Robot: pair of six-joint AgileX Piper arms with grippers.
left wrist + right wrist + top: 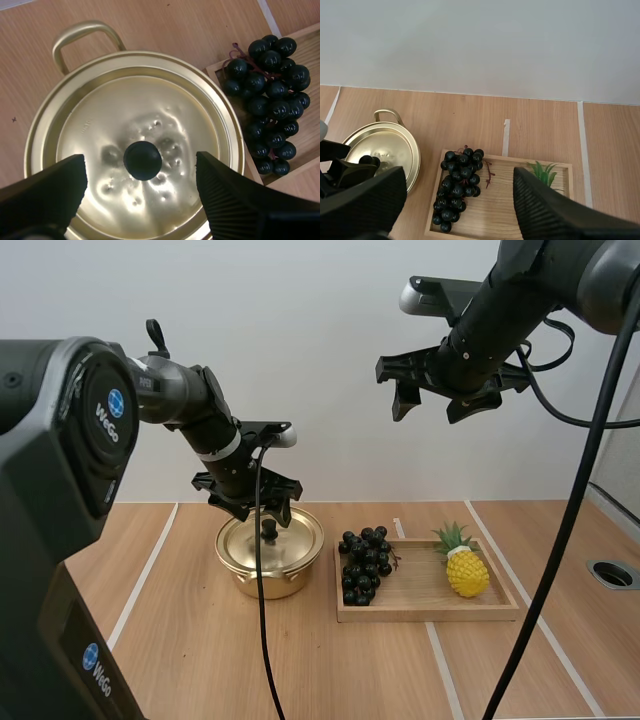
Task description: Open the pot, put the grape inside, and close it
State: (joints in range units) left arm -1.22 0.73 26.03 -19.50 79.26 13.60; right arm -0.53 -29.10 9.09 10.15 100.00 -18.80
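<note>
Status: 0 of 3 steps done, going by how things lie. Lid sits flat on the pot, grapes lie on the tray, neither gripper carries anything. Left to do: lift lid, move grapes into pot, put lid back

Left gripper: released, fingers wide apart, hanging over the pot. In the left wrist view the black knob sits right between the 2 fingers, roughly centred, no contact visible on either side. Looks lined up for a pinch on the knob; how much drop is left I can't tell from these views

Right gripper: also released, spread wide, empty, high over the table and well apart from everything. In the high view it hangs at about 1 o'clock from the grapes. Its wrist view looks down on grapes and tray

Layout in high view: tray at 3 o'clock from the pot, just beside it. Grapes at the tray's 9 o'clock end, nearest the pot; pineapple at 3 o'clock from the grapes, apart from them
</note>
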